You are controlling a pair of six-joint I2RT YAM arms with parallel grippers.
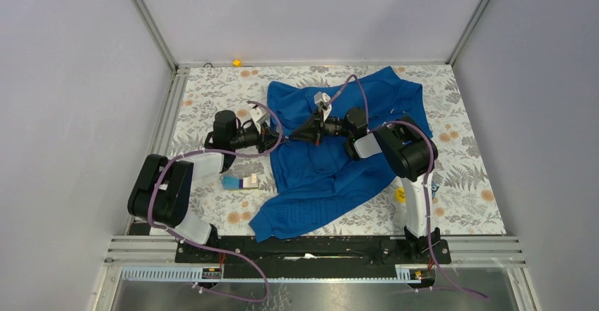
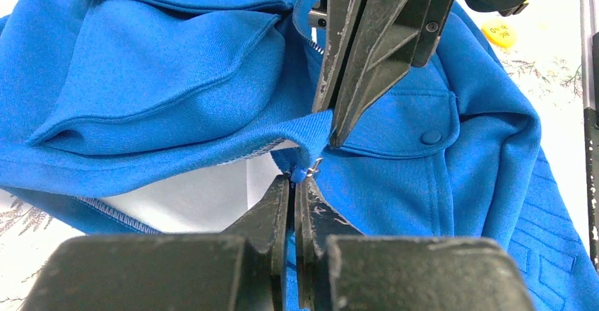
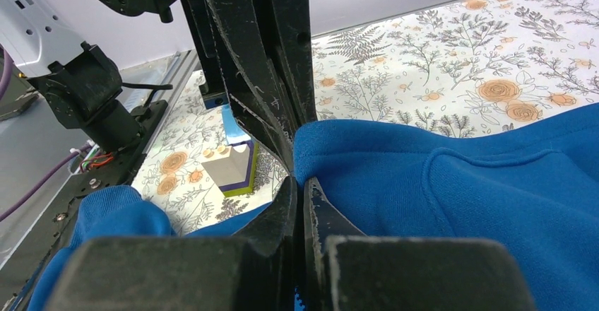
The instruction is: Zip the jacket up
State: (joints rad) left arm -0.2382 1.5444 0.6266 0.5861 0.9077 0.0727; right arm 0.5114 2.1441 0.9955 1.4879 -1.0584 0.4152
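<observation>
The royal-blue jacket (image 1: 332, 173) lies crumpled across the middle of the table. My left gripper (image 1: 274, 139) and right gripper (image 1: 297, 134) meet tip to tip at its left front edge. In the left wrist view my left gripper (image 2: 294, 180) is shut on the small blue zipper pull (image 2: 304, 173) with its silvery ring, beside the jacket's (image 2: 176, 78) silvery zipper tape (image 2: 106, 210). In the right wrist view my right gripper (image 3: 297, 182) is shut on the jacket's (image 3: 459, 198) folded edge just next to the left fingers (image 3: 254, 78).
A small blue, grey and purple block (image 1: 240, 182) lies on the floral tablecloth left of the jacket; it also shows in the right wrist view (image 3: 233, 166). A yellow round tag (image 2: 500, 35) lies by the right arm's base. A metal frame rail (image 1: 169, 106) borders the table.
</observation>
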